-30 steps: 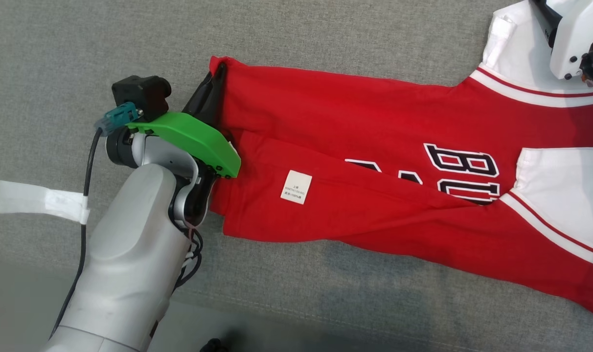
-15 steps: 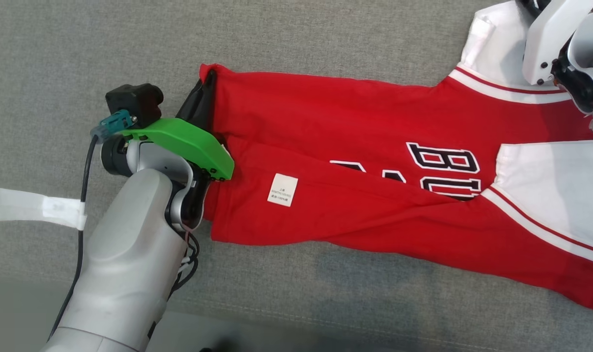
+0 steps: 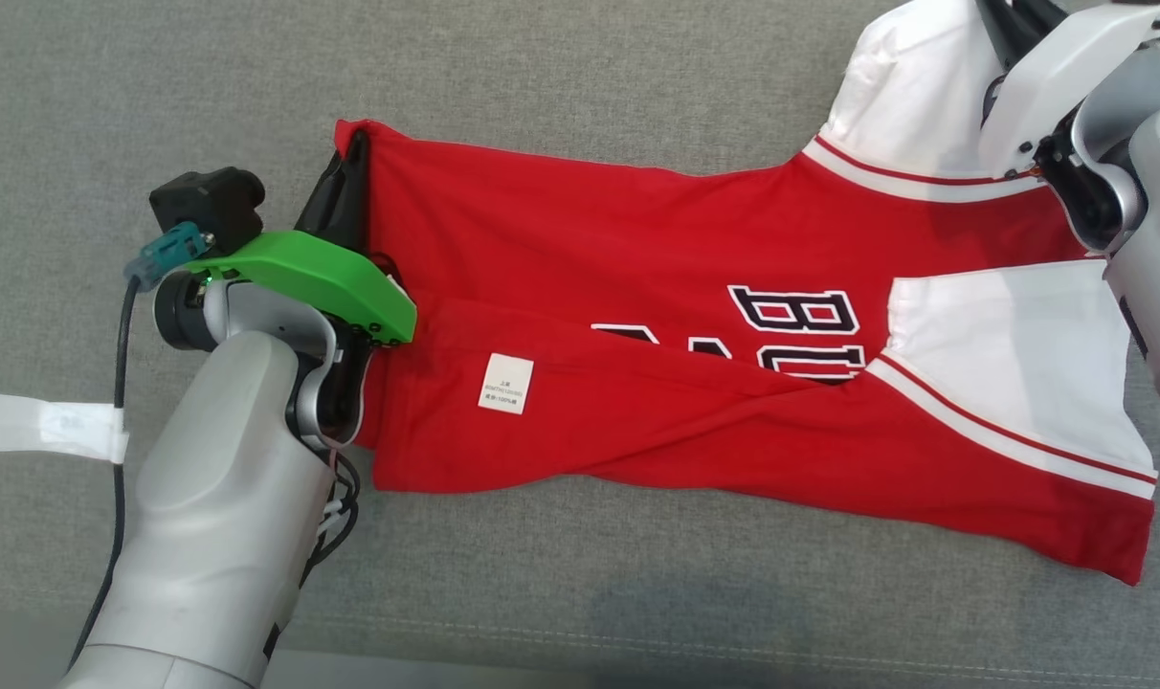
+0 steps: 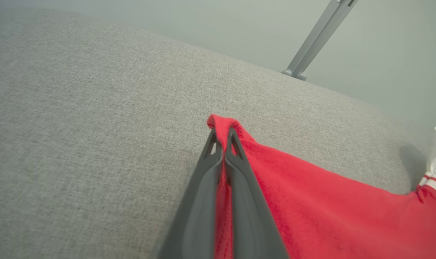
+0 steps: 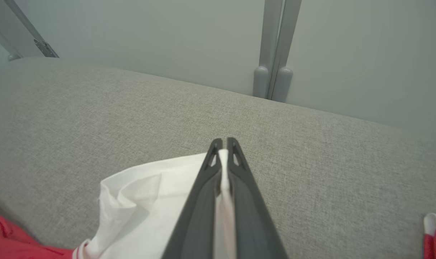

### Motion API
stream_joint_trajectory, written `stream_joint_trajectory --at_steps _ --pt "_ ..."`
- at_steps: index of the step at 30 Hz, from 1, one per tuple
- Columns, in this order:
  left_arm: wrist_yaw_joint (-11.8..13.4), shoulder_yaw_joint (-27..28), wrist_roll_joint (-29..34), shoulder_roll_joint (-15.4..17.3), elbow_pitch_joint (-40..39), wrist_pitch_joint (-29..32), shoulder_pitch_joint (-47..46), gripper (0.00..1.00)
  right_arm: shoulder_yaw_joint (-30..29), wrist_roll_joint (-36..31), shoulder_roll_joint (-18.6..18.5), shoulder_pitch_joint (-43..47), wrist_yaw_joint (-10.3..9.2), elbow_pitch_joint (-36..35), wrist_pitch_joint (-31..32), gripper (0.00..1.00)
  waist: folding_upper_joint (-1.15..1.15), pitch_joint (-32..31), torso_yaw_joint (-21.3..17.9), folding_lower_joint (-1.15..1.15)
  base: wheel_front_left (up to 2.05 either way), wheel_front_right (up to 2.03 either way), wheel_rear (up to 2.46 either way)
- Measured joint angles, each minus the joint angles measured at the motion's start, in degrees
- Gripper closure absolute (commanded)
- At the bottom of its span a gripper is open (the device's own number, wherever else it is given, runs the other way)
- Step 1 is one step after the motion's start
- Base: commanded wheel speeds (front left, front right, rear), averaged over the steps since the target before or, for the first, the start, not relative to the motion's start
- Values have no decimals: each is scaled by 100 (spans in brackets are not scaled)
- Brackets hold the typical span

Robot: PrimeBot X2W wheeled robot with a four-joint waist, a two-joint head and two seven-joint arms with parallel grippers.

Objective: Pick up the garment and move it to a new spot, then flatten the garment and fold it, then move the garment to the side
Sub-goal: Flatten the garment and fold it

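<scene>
1. Shirt: soft knit cloth, matt red, with plain white cloth sleeves; fine weave visible close up.
2. Grey upholstery: coarse woven fabric, matt and slightly rough.
3. Fingers: dark grey plastic or rubber, smooth and dull.
4. Wrist guard: bright green plastic, smooth with a soft sheen.
5. Forearm: pale grey shell, smooth, satin finish.
6. Label: white and flat; cloth or paper, hard to tell.
7. Tape: white, thin, slightly crinkled.
8. Poles: grey, smooth, like painted metal.

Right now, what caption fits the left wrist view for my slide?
Left gripper shut on a red corner of the shirt, grey cushion behind.
</scene>
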Motion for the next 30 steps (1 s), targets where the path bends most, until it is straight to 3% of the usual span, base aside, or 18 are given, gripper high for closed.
stream_joint_trajectory --at_steps 13,22,30 --pt "-179 104 -48 209 -83 -154 685 100 -43 256 164 1272 51 -342 -1419 100 0 -555 -372 0 0 0 0" --pt "-181 537 -219 467 -505 -207 1605 100 -38 349 361 2416 59 -786 -1469 100 0 -951 -614 0 0 0 0" --pt "-168 637 -449 420 -798 -208 2570 100 -386 339 283 3378 -16 -1215 -1462 100 0 -1256 -889 0 0 0 0"
